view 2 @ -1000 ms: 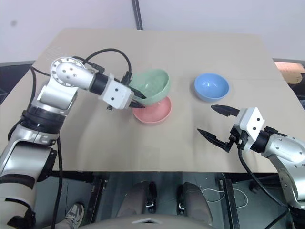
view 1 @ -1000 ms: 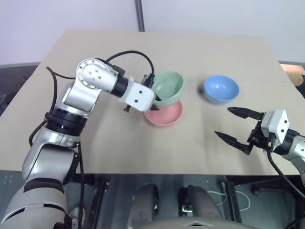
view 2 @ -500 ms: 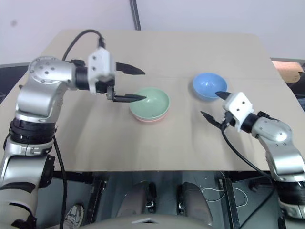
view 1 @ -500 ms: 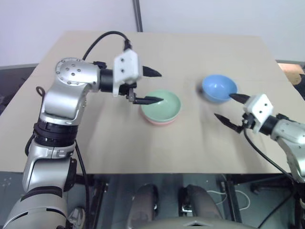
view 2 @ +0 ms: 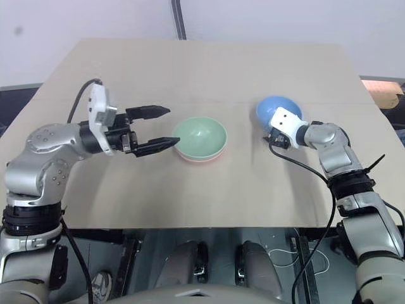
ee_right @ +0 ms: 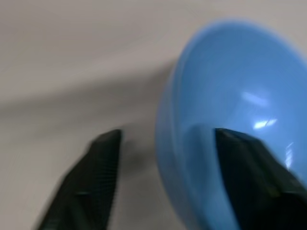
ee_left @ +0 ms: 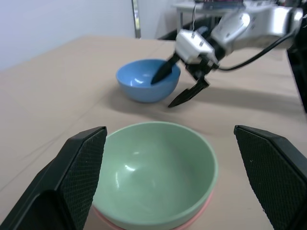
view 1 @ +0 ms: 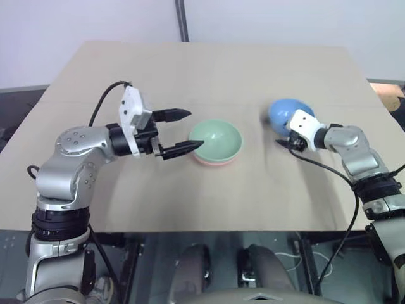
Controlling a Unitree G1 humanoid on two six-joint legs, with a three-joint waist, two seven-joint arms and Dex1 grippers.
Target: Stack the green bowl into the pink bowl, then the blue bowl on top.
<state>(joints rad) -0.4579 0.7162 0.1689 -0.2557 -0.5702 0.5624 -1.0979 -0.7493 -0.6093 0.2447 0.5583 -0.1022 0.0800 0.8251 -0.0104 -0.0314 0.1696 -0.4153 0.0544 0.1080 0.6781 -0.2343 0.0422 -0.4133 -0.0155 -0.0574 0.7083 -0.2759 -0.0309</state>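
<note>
Three bowls on the tan table [view 1: 209, 196], one of each colour, plus two grippers. Nearest the robot's left side, the left gripper [view 1: 185, 131] hovers just beside the stack with jaws spread wide and nothing between them; next, at table centre, the green bowl [view 1: 216, 139] sits nested inside the pink bowl [ee_left: 144, 224], of which a thin rim shows beneath, the green bowl's hollow bare. Farther off to the right, the blue bowl [view 2: 271, 111] stands apart from the stack, upright, with the right gripper [ee_left: 178, 84] straddling its near wall, one finger inside and one outside, jaws partly closed; contact cannot be confirmed.
</note>
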